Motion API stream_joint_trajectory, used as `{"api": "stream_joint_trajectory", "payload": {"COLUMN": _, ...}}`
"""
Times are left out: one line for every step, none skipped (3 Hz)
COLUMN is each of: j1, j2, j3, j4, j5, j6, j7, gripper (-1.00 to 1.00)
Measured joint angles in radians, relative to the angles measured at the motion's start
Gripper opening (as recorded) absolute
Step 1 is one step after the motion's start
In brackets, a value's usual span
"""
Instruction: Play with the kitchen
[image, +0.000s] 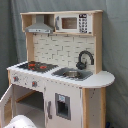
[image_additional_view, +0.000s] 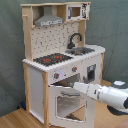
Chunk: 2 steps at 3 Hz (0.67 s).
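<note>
The kitchen (image: 92, 80) (image_additional_view: 36, 85) is a tall toy of pale wood and white panels. It has a black-red hob (image: 35, 65) (image_additional_view: 52, 59), a grey sink (image: 72, 73) (image_additional_view: 82, 50) and a black tap (image: 85, 59) (image_additional_view: 75, 39). Its windowed oven door (image_additional_view: 67, 105) (image: 5, 107) hangs swung open. In the second exterior view my gripper (image_additional_view: 77, 87) reaches in from the right and sits at the door's top edge, under the knobs (image_additional_view: 56, 76). In the first exterior view only a white part of the arm (image: 22, 122) shows at the bottom.
A hood (image: 40, 25) (image_additional_view: 48, 20) and a toy microwave (image: 72, 22) (image_additional_view: 76, 11) top the unit. A cupboard door with a dark panel (image: 62, 106) is beside the oven. A grey curtain (image: 117, 45) hangs behind, and the floor (image_additional_view: 15, 117) is wood.
</note>
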<state>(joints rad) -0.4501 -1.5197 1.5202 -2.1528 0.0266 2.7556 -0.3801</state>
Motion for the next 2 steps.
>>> {"api": "stream_joint_trajectory", "payload": {"j1": -0.002, "j2": 0.0, "j3": 0.029, "j4": 0.01, "j5": -0.021, "j6": 0.0, "j7": 0.102, "gripper": 1.0}}
{"api": "stream_joint_trajectory", "payload": {"j1": -0.002, "j2": 0.0, "j3": 0.065, "j4": 0.013, "j5": -0.045, "j6": 0.0, "j7": 0.226, "gripper": 1.0}}
